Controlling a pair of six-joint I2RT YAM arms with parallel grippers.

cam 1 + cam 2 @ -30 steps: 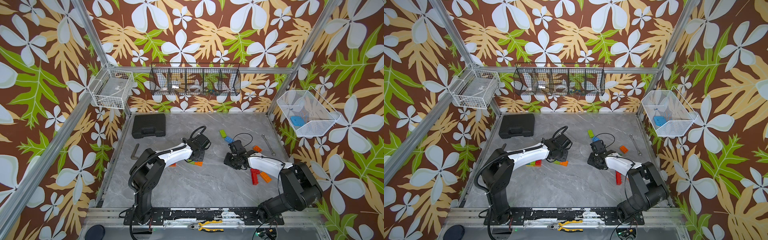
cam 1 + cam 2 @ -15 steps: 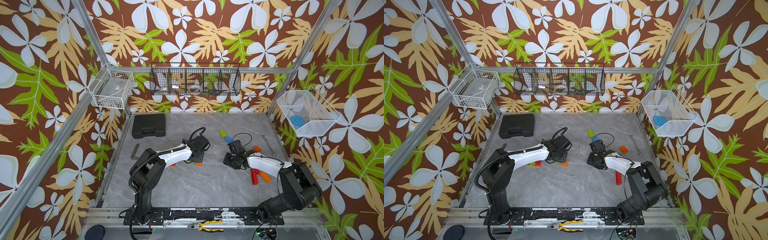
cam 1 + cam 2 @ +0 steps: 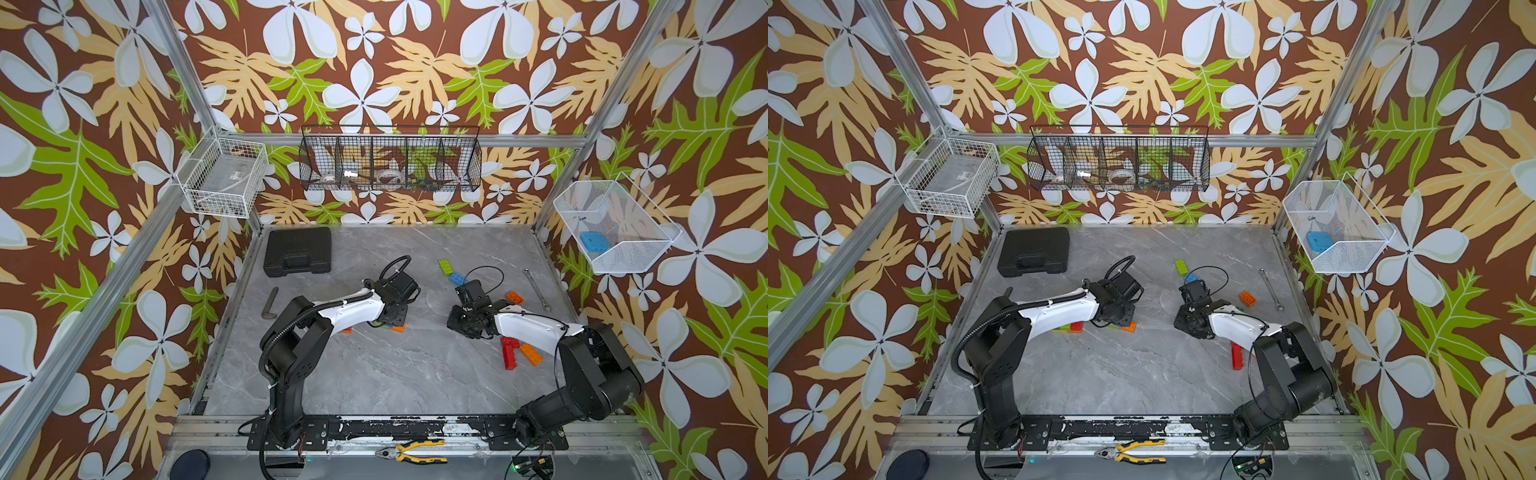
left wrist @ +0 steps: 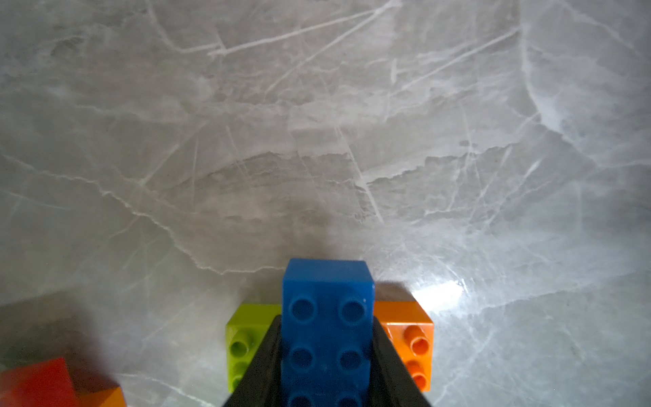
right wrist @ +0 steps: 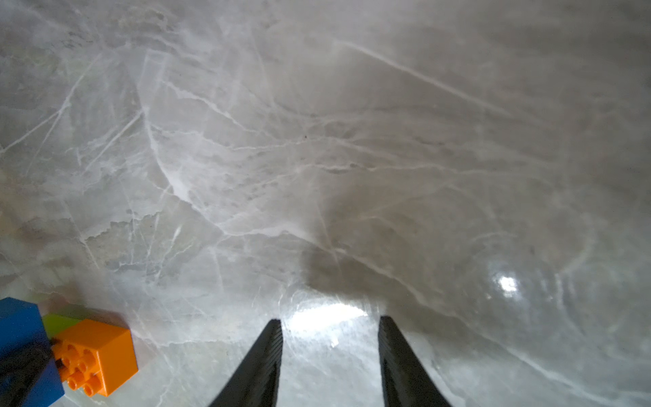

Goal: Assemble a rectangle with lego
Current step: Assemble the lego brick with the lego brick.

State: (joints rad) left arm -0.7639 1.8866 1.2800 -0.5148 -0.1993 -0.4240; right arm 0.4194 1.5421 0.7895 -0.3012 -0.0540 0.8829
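Observation:
My left gripper is shut on a blue lego brick, studs facing the camera. The brick is held over a lime brick and an orange brick that lie side by side on the table. In both top views the left gripper points down at the table's middle left, and the orange brick peeks out beside it. My right gripper is open over bare table, with nothing between its fingers. It hovers to the right of the left one. A red brick lies near.
Loose lego: a lime brick and a blue one at the back, an orange one on the right, a red and an orange under the right arm. There is also a black case, a wrench and pliers.

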